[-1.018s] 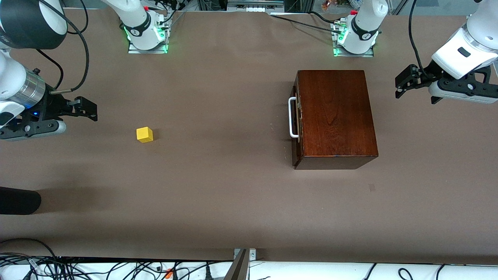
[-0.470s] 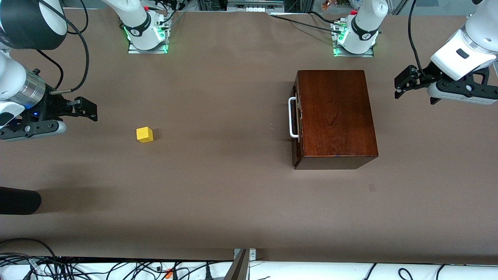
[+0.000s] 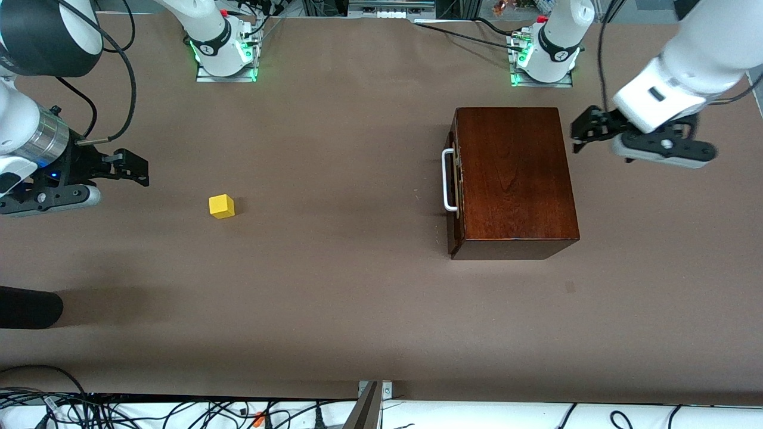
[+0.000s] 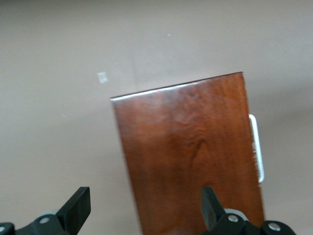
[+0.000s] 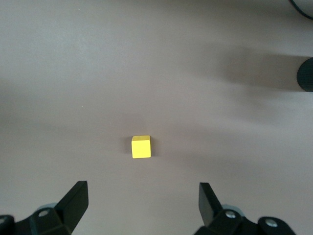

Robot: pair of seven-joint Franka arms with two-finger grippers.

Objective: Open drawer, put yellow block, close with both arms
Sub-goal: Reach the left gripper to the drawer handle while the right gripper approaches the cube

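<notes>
The dark reddish-brown wooden box (image 3: 512,179) stands toward the left arm's end of the table. Its drawer is shut, and the white bar handle (image 3: 447,180) faces the right arm's end. The box also shows in the left wrist view (image 4: 190,152), with the handle (image 4: 257,149) at its edge. My left gripper (image 3: 584,134) is open and empty, in the air over the box's edge away from the handle. The yellow block (image 3: 221,206) sits on the table toward the right arm's end; it also shows in the right wrist view (image 5: 141,147). My right gripper (image 3: 134,167) is open and empty, up beside the block.
The brown table (image 3: 334,286) stretches bare between block and box. A black cylinder (image 3: 30,307) juts in at the right arm's end, nearer the camera. Cables and a metal bracket (image 3: 369,405) lie along the near edge. The arm bases (image 3: 223,50) stand along the top.
My left gripper has swung in from the table's end toward the box and now hangs at its edge. The right arm, block and box have not moved.
</notes>
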